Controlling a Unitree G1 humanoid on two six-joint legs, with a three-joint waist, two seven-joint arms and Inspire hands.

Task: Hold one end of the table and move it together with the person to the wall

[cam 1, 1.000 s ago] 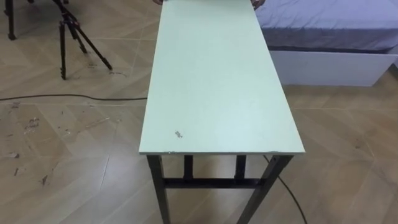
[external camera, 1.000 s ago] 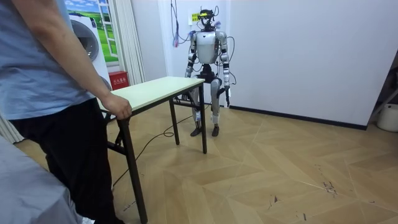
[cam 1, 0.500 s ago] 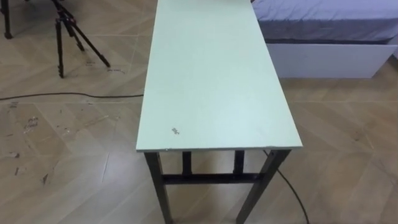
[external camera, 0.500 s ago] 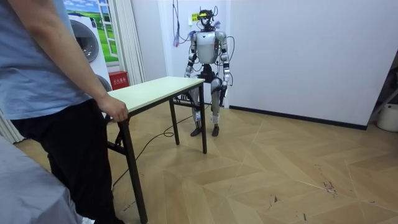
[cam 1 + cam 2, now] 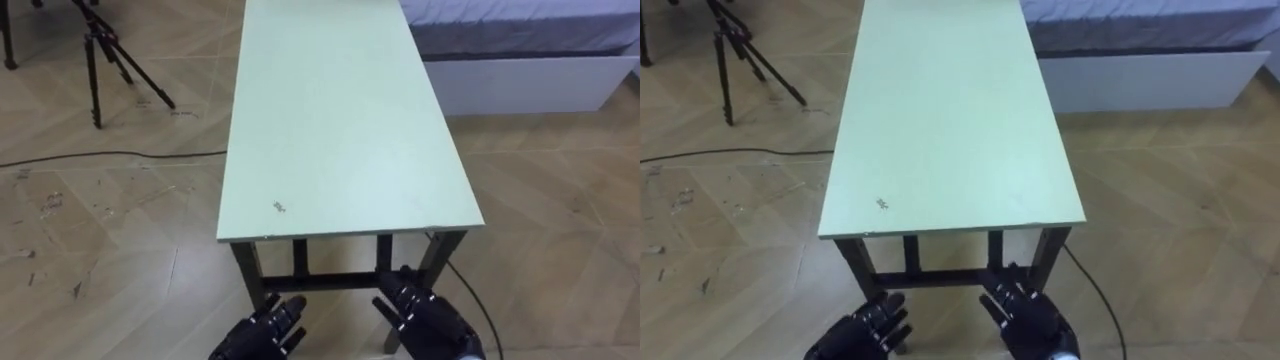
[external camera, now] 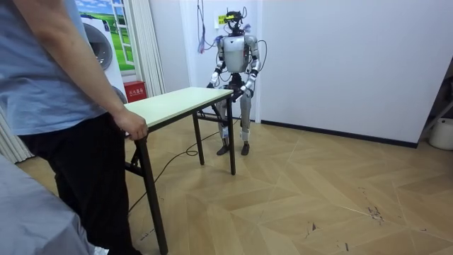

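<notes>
Two robot hands spread open before the table (image 5: 340, 120), holding nothing.
You see the left robot hand (image 5: 262, 335) and right robot hand (image 5: 425, 322) low by its near legs; a person's hand (image 6: 133, 126) holds the far end.

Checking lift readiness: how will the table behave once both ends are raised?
The table likely stays stiff: a flat board on a dark frame. Long and narrow, it may tilt sideways if lifted unevenly. Its smooth edge could slip from the open left hand and right hand, both below its near end.
</notes>
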